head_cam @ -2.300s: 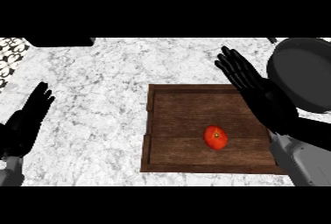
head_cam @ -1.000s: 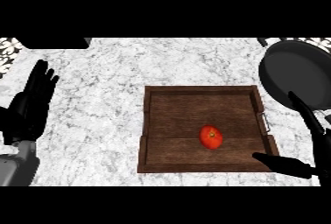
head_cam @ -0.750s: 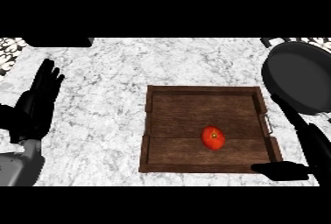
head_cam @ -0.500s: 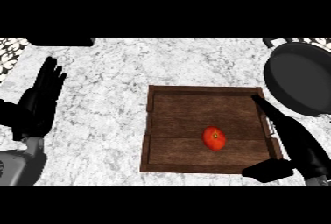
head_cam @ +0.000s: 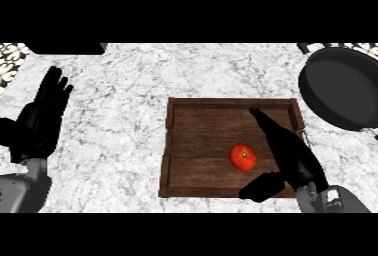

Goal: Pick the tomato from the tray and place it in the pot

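Over the tray (head_cam: 184, 145), right hand (head_cam: 295, 160) beside tomato (head_cam: 243, 156), fingers (head_cam: 267, 125) straight, holding nothing

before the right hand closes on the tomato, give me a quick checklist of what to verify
1. Tomato in the wooden tray, uncovered: ok.
2. Right hand open, fingers straight beside the tomato, thumb below it: ok.
3. Hand touching the tomato: cannot tell; it looks just apart.
4. Tomato held: not ok, nothing curled round it yet.
5. Pot open and nothing showing inside, at the tray's upper right: ok.
6. Left hand open at the view's left, away from the tray: ok.
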`<state>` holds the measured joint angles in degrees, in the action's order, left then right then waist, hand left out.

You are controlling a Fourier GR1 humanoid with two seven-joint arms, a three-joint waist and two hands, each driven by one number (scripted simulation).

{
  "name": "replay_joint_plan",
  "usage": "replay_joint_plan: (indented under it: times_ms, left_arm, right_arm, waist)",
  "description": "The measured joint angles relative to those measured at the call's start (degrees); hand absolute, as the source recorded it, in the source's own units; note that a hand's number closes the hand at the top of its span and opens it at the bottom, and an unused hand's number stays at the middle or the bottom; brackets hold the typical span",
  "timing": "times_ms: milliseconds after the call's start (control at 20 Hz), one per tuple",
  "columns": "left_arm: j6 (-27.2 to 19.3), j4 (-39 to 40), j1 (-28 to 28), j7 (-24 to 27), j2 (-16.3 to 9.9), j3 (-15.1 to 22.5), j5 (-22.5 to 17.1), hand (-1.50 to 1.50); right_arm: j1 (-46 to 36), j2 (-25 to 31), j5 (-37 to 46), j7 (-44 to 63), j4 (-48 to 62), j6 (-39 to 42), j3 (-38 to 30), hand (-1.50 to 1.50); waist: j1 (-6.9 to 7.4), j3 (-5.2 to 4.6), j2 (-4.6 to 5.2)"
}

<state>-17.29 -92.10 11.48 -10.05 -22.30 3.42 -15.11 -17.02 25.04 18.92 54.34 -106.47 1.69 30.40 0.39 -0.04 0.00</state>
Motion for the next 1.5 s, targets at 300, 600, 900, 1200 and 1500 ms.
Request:
replay_joint_plan:
  times_ms: [300, 600, 900, 1200, 1500]
  left_arm:
    - [1.1, -1.0, -0.5, -0.8, 1.2, -1.2, 1.5, 0.0]
    - [2.7, -0.4, 0.2, -1.6, 2.2, -3.1, 2.6, 0.0]
    - [3.9, -0.3, 0.5, -1.9, 4.1, -4.2, 4.5, 0.0]
    - [5.5, 0.4, 1.0, -1.8, 5.0, -6.3, 5.6, 0.0]
    - [5.7, -3.0, -1.0, -3.0, 6.7, -5.9, 7.2, 0.0]
  right_arm:
    - [-0.2, -5.2, 4.7, 1.7, 4.4, 2.0, 0.5, -1.5]
    - [1.9, -6.5, 7.9, 0.3, 6.8, 4.5, -1.8, -1.5]
    - [3.2, -10.8, 12.7, -3.0, 10.8, 4.6, -2.5, -1.5]
    - [3.4, -14.2, 16.2, -5.7, 16.1, 5.2, -5.1, -1.5]
    - [3.5, -14.4, 17.6, -11.7, 19.9, 6.3, -7.2, 1.5]
  waist:
    - [-0.19, 0.03, -0.01]
    - [-0.34, 0.03, -0.01]
    - [-0.33, 0.04, -0.01]
    - [-0.34, 0.02, -0.05]
    - [-0.32, -0.19, -0.35]
